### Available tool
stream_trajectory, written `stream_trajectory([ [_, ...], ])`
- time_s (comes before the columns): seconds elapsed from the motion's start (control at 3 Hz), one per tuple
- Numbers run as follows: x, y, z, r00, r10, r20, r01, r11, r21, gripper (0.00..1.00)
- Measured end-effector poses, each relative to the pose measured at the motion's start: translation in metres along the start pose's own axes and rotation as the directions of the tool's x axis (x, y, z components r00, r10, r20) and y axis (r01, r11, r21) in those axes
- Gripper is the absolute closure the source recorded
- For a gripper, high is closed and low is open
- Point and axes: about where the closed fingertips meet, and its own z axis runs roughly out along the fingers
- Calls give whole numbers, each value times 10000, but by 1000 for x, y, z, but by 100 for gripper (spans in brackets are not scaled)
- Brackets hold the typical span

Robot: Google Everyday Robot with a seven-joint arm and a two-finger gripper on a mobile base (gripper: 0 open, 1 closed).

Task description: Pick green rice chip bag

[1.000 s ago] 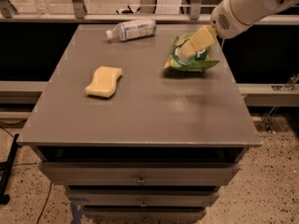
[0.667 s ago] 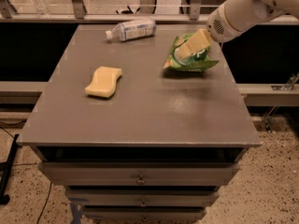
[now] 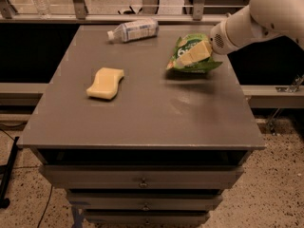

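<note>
The green rice chip bag (image 3: 197,66) is at the back right of the grey table (image 3: 142,113); it is puffy, with white lettering. My gripper (image 3: 184,60) reaches in from the right on the white arm (image 3: 266,13). Its pale fingers (image 3: 197,52) lie across the bag's top and are open. The bag's front edge looks tilted slightly off the tabletop, with a dark shadow under it.
A pale yellow wavy sponge (image 3: 105,83) lies left of centre. A clear plastic bottle (image 3: 133,30) with a white label lies on its side at the back edge. Drawers (image 3: 142,179) sit below the tabletop. A railing runs behind the table.
The arm has shifted slightly lower at the right. The gripper stays on the bag, and the bag has barely moved.
</note>
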Motion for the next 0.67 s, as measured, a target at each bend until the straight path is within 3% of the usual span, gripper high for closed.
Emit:
stream_trajectory([
  [0.33,4,-8,16,9997,156,161,-155,9998,-101,0],
  [0.67,9,-13,27,9991,313,277,-307,9993,-204,18],
])
